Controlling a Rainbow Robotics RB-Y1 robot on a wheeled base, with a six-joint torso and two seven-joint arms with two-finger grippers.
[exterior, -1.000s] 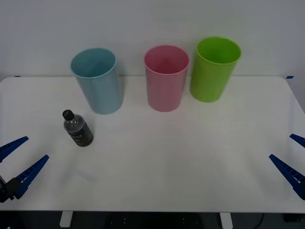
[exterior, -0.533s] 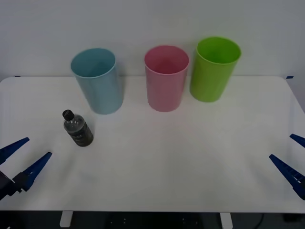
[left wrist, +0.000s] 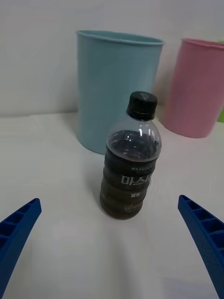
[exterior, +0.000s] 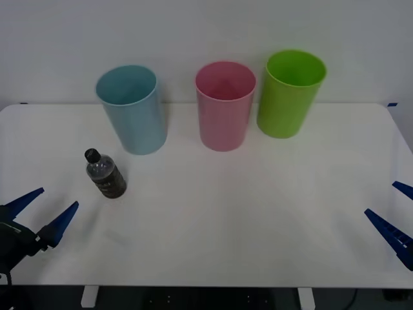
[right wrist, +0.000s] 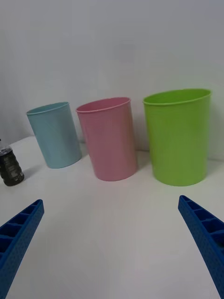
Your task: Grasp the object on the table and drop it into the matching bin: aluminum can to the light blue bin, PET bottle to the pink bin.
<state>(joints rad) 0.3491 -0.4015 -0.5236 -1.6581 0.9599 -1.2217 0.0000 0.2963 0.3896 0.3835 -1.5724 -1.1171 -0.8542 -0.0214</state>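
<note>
A small clear PET bottle (exterior: 105, 174) with a black cap and dark lower body stands upright on the white table (exterior: 245, 213), left of centre, in front of the light blue bin (exterior: 132, 110). The pink bin (exterior: 224, 106) stands to the right of the blue one. My left gripper (exterior: 44, 211) is open at the table's front left, a short way from the bottle. In the left wrist view the bottle (left wrist: 131, 175) stands centred between the open fingers, with the light blue bin (left wrist: 116, 84) and pink bin (left wrist: 196, 86) behind it. My right gripper (exterior: 395, 216) waits open at the front right edge.
A lime green bin (exterior: 290, 93) stands right of the pink bin, at the back of the table. The right wrist view shows the three bins in a row: light blue (right wrist: 55, 135), pink (right wrist: 109, 138), green (right wrist: 179, 135). A white wall rises behind the table.
My left gripper has moved forward and to the right, closer to the bottle. The bottle, the bins and the right gripper have stayed where they were.
</note>
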